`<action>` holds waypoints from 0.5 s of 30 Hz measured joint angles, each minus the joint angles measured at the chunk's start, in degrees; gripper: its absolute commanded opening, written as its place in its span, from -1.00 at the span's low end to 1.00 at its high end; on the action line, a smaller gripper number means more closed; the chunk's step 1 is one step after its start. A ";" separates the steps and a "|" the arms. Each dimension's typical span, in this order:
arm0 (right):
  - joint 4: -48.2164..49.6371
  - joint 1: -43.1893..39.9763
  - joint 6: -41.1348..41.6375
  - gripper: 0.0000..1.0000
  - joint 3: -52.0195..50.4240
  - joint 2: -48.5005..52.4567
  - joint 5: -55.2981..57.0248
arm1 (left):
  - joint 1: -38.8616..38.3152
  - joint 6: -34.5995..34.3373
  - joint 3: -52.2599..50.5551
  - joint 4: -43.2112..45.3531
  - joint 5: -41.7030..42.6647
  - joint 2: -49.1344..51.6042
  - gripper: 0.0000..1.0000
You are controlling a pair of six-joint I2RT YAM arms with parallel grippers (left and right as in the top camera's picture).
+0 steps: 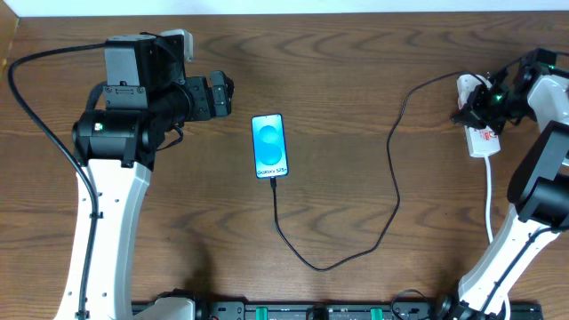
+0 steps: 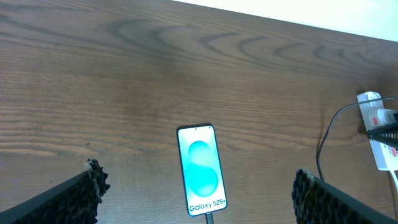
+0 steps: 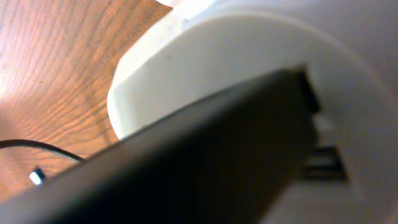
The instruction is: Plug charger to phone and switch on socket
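Observation:
The phone (image 1: pixel 269 146) lies flat mid-table, its blue screen lit. It also shows in the left wrist view (image 2: pixel 201 169). The charger's thin black cable (image 1: pixel 331 265) runs from a connector in the phone's bottom edge (image 2: pixel 209 218), loops toward the front and rises to a white plug (image 1: pixel 466 86) on the socket strip (image 1: pixel 485 140) at far right. My left gripper (image 1: pixel 222 96) is open and empty, left of the phone and apart from it; its fingers (image 2: pixel 198 174) frame the phone. My right gripper (image 1: pixel 478 107) is down on the strip's far end. A dark finger (image 3: pixel 205 155) fills its view against white plastic.
The strip's thick white cord (image 1: pixel 490 200) runs toward the front beside the right arm. The left arm's base stands at front left. The wooden table's far edge (image 2: pixel 311 28) lies beyond the phone. The strip and cable also show at the right of the left wrist view (image 2: pixel 380 134).

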 measured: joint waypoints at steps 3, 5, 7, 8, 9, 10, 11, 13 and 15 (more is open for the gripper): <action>0.76 -0.79 0.00 -0.98 -0.52 -0.17 -1.66 | 0.00 0.00 0.00 0.00 0.00 0.00 0.94; 1.01 -1.29 -0.02 -0.98 -0.70 -0.39 -2.45 | 0.00 0.00 0.00 0.00 0.00 0.00 0.95; 1.03 -2.01 -0.07 -0.98 -0.70 -0.96 -2.60 | 0.00 0.00 0.00 0.00 0.00 0.00 0.95; 1.05 -2.54 -0.13 -0.98 -0.72 -1.40 -2.45 | 0.00 0.00 0.00 0.00 0.00 0.00 0.95; 1.22 -3.41 -0.26 -0.98 -0.79 -2.19 -1.95 | 0.00 0.00 0.00 0.00 0.00 0.00 0.95; 2.03 -4.61 -0.35 -0.98 -0.79 -3.34 -1.05 | 0.00 0.00 0.00 0.00 0.00 0.00 0.95; 2.67 -6.16 -0.44 -0.98 -0.79 -4.94 -0.52 | 0.00 0.00 0.00 0.00 0.00 0.00 0.95; 4.00 -9.35 -0.70 -0.98 -0.72 -9.05 0.09 | 0.00 0.00 0.00 0.00 0.00 0.00 0.95; 3.02 -12.70 -1.14 -0.98 -0.50 -15.17 0.79 | 0.00 0.00 0.00 0.00 0.02 0.00 0.95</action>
